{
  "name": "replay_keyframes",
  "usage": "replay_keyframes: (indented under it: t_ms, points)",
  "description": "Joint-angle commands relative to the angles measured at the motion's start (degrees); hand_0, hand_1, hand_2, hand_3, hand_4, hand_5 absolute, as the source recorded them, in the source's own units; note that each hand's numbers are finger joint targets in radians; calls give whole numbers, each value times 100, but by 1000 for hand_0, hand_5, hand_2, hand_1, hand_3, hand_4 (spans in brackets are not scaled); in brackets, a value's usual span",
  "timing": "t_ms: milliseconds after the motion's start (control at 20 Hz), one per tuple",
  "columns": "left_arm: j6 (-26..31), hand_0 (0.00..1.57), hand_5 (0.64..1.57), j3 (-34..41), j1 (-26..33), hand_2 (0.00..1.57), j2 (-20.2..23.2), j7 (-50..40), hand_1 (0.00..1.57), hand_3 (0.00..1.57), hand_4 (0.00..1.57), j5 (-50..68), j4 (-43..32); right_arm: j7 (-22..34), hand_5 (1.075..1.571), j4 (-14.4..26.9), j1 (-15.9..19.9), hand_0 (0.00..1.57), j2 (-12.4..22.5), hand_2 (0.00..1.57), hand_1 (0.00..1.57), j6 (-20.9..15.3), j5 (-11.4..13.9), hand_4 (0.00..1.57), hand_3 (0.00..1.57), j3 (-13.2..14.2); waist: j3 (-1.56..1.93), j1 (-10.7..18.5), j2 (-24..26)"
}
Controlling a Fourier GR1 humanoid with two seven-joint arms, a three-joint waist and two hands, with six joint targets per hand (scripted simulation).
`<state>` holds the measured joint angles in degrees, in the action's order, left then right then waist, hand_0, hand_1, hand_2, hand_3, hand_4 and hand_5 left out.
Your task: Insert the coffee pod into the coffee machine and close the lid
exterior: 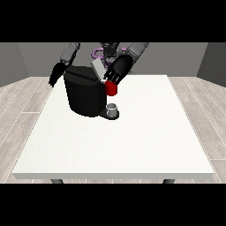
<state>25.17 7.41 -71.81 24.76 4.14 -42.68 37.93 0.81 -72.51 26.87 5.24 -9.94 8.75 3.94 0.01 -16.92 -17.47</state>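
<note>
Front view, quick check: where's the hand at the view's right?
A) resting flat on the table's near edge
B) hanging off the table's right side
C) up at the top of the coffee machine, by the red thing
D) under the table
C: the hand at the view's right is at the top of the coffee machine, just above the red thing at the machine.

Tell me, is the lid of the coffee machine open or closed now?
Open. The grey lid stands tilted up above the top of the black coffee machine, and the hand at the view's right is beside it.
</note>
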Motion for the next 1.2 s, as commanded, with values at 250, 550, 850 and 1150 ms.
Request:
replay_keyframes:
  t_ms: [250,550,850,1150]
  points:
    - [-263,1225,1571,74,-86,1261,54,31,1225,1206,376,-81,-163,10,1571,-117,-99,0,-281,0,0,-223,223,0,0,-285,-1,-98,-45]
    - [-460,1202,1571,-70,46,1218,-56,306,1202,1176,360,-180,-2,-252,1571,48,-183,0,-105,0,0,-128,14,0,0,12,1,-16,-38]
    - [-619,1209,1571,-207,-3,1228,265,378,1209,1132,0,-498,-139,-12,1571,-140,-124,0,-134,0,0,-105,85,0,0,-127,0,-155,-110]
    - [-702,1160,1571,-439,12,1178,174,449,1160,1050,0,-749,-154,243,1571,-54,109,0,-122,0,0,-175,97,0,0,-67,0,-2,-90]
